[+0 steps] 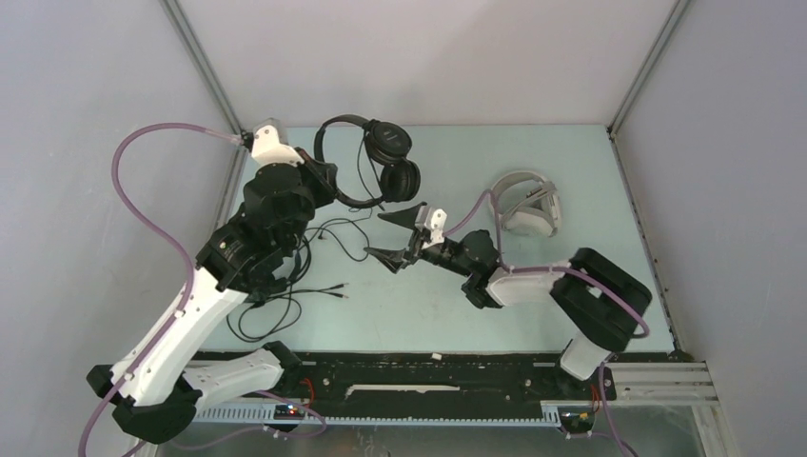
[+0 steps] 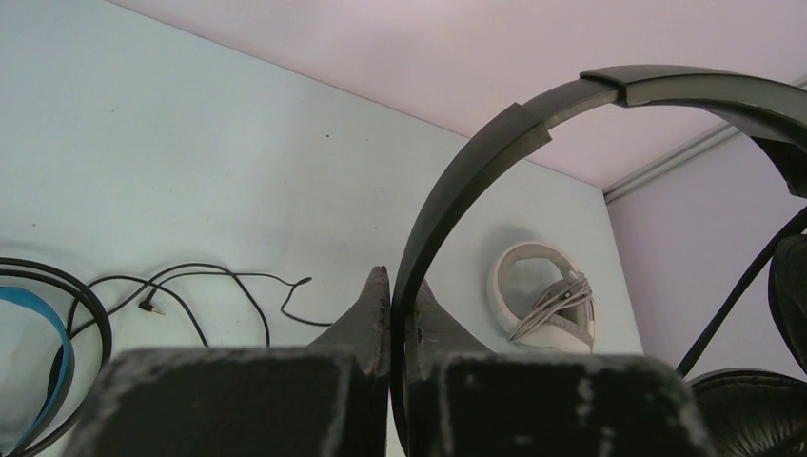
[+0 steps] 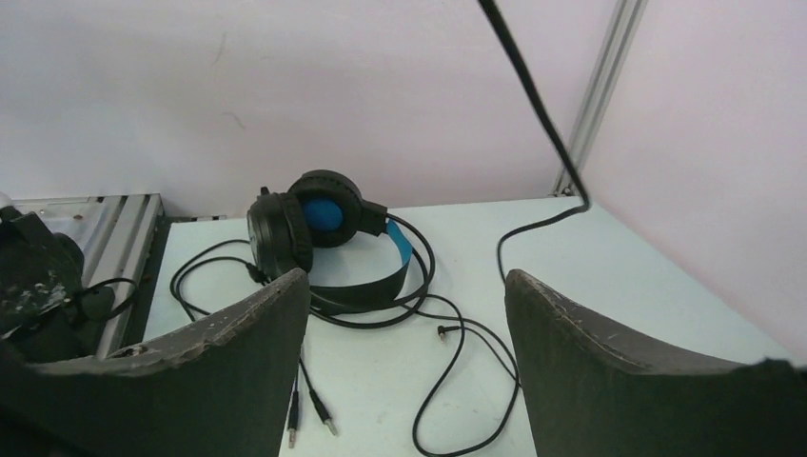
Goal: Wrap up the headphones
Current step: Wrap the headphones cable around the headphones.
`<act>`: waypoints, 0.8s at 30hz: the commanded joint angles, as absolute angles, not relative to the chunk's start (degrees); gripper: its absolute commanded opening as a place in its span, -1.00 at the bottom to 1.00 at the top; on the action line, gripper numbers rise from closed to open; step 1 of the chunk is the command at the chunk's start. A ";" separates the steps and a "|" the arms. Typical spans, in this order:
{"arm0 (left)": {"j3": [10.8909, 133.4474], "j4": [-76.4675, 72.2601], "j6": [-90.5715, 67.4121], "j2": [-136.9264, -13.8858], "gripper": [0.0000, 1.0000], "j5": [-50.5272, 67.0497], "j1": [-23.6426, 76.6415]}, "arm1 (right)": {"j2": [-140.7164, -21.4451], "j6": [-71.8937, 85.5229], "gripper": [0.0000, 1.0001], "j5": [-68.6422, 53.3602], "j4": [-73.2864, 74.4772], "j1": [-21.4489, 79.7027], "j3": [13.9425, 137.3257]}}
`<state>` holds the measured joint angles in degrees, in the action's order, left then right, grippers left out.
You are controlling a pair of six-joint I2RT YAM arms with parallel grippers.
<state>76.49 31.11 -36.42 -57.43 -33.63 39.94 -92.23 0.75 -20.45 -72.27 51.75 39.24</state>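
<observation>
My left gripper is shut on the headband of the slim black headset and holds it lifted at the back of the table. In the left wrist view the fingers pinch the thin black band. Its cable hangs down to the table ahead of my right gripper, which is open and empty, as the right wrist view shows. The bulkier black headset with the blue-lined band lies on the table, mostly hidden under my left arm in the top view. The white headset lies at the right with its pale cable bundled across it.
Loose black cables with jack plugs sprawl over the table's left middle. The enclosure walls and a corner post stand close behind. A black rail runs along the near edge.
</observation>
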 commanded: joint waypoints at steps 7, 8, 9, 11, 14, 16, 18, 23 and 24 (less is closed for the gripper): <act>82.40 30.27 -36.90 -56.09 -1.00 -30.97 39.81 | -103.24 2.87 0.55 -17.60 -86.66 51.26 49.73; 82.61 30.34 -37.03 -56.20 -1.00 -30.82 39.81 | -103.74 2.53 0.55 -16.60 -86.73 51.31 49.93; 82.67 30.47 -37.20 -56.17 -1.00 -30.73 39.80 | -104.15 2.38 0.55 -15.76 -86.84 51.33 50.07; 82.49 30.39 -37.42 -56.08 -1.00 -30.51 39.82 | -104.99 1.76 0.55 -14.49 -86.89 51.34 50.16; 82.30 30.33 -37.53 -56.03 -1.00 -30.58 39.76 | -105.63 1.15 0.54 -13.25 -86.92 51.31 49.96; 82.42 30.47 -37.24 -56.16 -1.00 -30.79 39.83 | -105.58 1.22 0.52 -13.73 -86.93 51.34 49.31; 82.44 30.37 -37.05 -56.39 -1.00 -31.10 39.81 | -105.45 1.12 0.51 -13.94 -86.92 51.46 48.41; 83.29 30.64 -36.10 -56.60 -1.00 -31.69 39.77 | -104.33 0.44 0.49 -14.40 -86.92 51.49 45.70; 83.45 30.56 -35.85 -56.45 -1.00 -31.87 39.81 | -104.12 0.36 0.49 -14.08 -86.95 51.42 45.24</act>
<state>78.81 33.30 -36.40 -57.21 -31.24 39.94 -105.49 1.89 -15.14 -83.44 51.27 47.13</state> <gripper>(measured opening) 0.025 0.749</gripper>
